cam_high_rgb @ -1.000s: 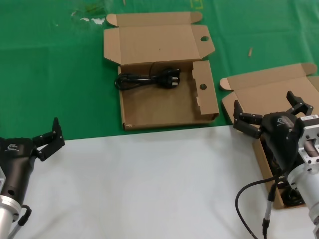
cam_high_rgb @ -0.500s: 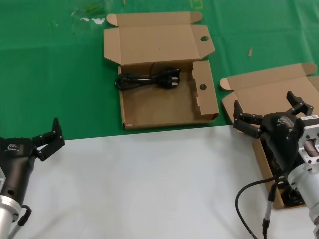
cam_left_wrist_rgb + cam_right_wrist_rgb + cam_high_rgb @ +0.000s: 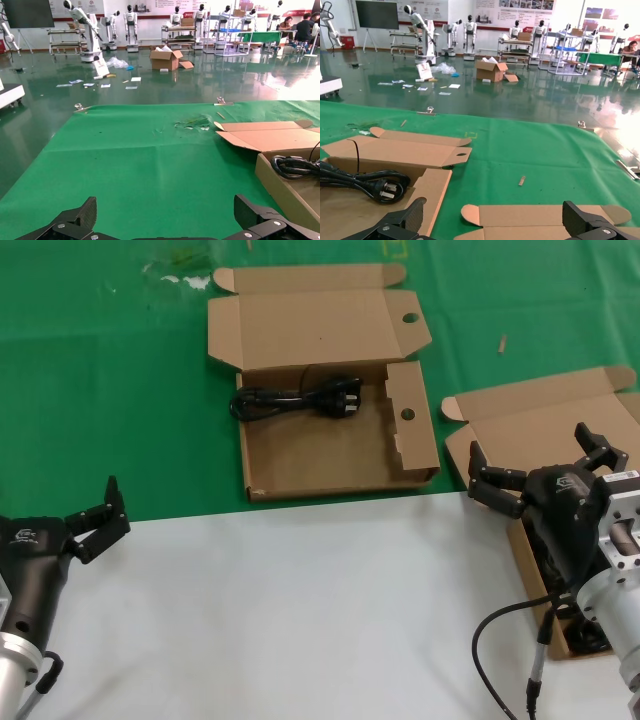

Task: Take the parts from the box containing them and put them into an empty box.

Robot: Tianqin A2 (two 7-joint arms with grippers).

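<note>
The partition box [image 3: 300, 465] lies open in the middle of the green mat, its holed lid flap folded back. One black coiled power cord [image 3: 296, 400] lies at its far end; the cord also shows in the left wrist view [image 3: 295, 166] and the right wrist view [image 3: 366, 183]. The plain-lidded box [image 3: 545, 420] lies open at the right. My right gripper [image 3: 532, 448] hovers open and empty over it and hides most of its inside; a dark bit of cord [image 3: 588, 637] shows by the arm. My left gripper [image 3: 95, 518] is open and empty at the near left.
White sheet [image 3: 300, 620] covers the near half of the table and green mat [image 3: 110, 390] the far half. My right arm's own black cable [image 3: 500, 625] loops over the white sheet. A small scrap [image 3: 503, 343] lies on the mat between the boxes.
</note>
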